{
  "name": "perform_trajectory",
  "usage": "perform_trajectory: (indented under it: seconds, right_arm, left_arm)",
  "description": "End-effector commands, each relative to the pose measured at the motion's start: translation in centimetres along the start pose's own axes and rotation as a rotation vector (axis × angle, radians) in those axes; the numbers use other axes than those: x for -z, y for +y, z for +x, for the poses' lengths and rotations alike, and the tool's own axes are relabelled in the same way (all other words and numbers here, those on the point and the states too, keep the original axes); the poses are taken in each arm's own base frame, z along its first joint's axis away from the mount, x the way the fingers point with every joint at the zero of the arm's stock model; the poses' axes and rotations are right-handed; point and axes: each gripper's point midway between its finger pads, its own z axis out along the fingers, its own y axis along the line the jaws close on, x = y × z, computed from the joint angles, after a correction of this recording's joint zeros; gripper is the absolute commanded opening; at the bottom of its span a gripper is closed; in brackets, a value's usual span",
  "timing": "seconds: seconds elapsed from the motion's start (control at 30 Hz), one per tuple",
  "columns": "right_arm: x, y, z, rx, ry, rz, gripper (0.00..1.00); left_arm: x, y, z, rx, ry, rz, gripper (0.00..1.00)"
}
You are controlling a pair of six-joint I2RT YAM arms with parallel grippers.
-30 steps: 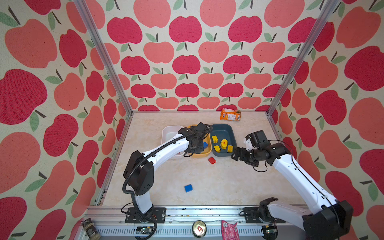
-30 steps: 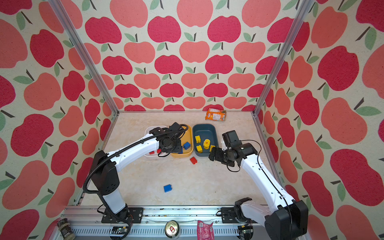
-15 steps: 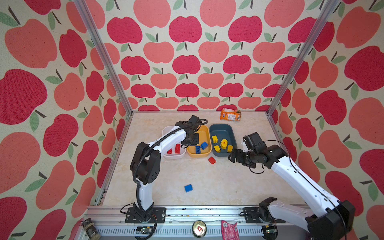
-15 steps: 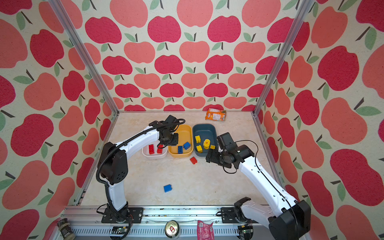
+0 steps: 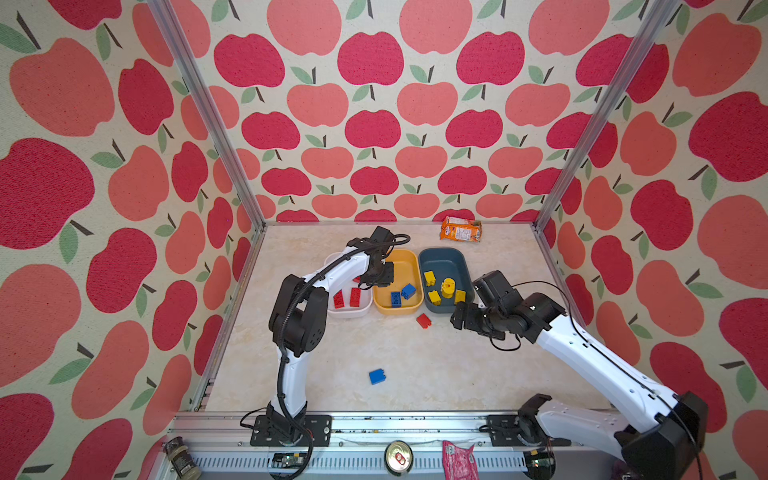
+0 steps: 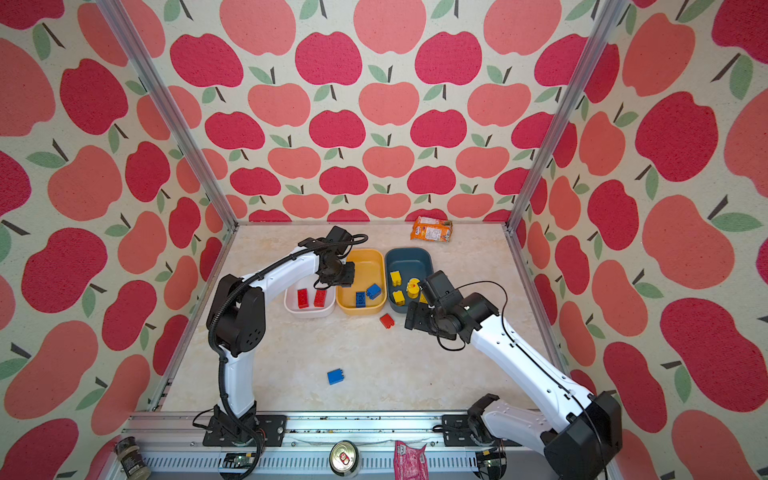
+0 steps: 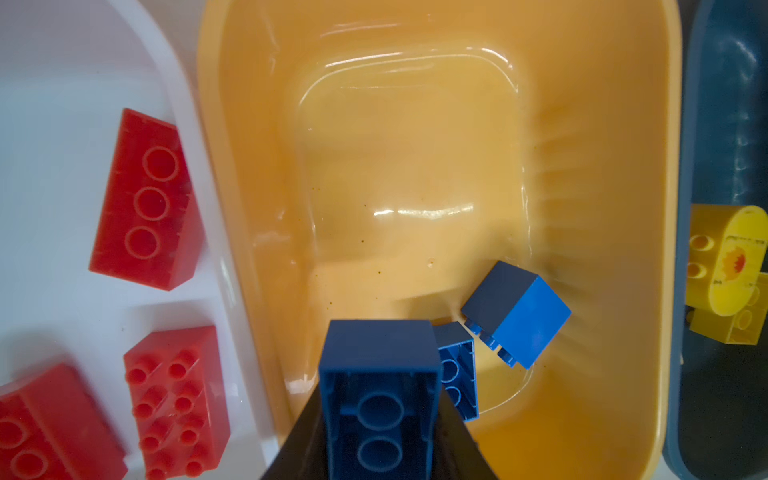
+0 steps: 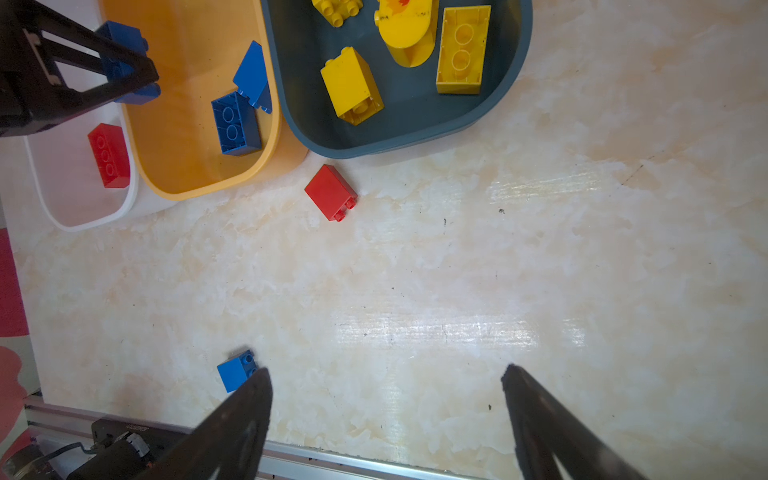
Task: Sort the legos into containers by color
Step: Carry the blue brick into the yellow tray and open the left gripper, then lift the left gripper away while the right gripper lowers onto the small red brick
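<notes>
Since a second ago my left gripper (image 5: 383, 279) has stayed near the yellow tub's left rim, mid-frame in both top views, clamped on a dark blue brick (image 7: 380, 399). My right gripper (image 8: 385, 372) hangs spread over the table (image 5: 436, 365).

The white tub (image 5: 349, 313) holds three red bricks (image 7: 145, 199), the yellow tub two blue bricks (image 5: 408, 291), and the blue-grey tub (image 5: 442, 259) three yellow bricks (image 5: 429, 277) and a rounded yellow piece (image 5: 448, 288). A loose red brick (image 5: 423, 321) and a loose blue brick (image 5: 377, 376) lie below the tubs.

Print on the orange packet (image 5: 461, 228) is too small to read.
</notes>
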Motion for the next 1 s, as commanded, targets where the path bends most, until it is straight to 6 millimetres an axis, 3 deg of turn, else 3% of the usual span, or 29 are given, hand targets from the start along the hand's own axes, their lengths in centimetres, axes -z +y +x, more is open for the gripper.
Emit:
perform_trajectory:
  seconds: [0.0,0.23,0.57,0.97]
  right_arm:
    - [0.4,0.3,-0.7,-0.012,-0.028,0.016,0.89]
    - [-0.2,0.8,-0.6,-0.005,-0.022,0.013,0.89]
    - [-1.8,2.9,-1.1,0.090,-0.022,-0.046,0.89]
    - [-4.5,5.5,-1.6,0.343,-0.007,-0.098,0.89]
  left_arm:
    - [-0.3,-0.5,-0.8,-0.024,-0.005,0.032,0.40]
    - [-0.1,-0.9,-1.1,-0.025,-0.011,0.054,0.54]
    - [2.5,-1.3,-1.4,-0.004,-0.050,0.076,0.61]
    - [6.1,-1.4,0.3,0.072,-0.084,0.134,0.67]
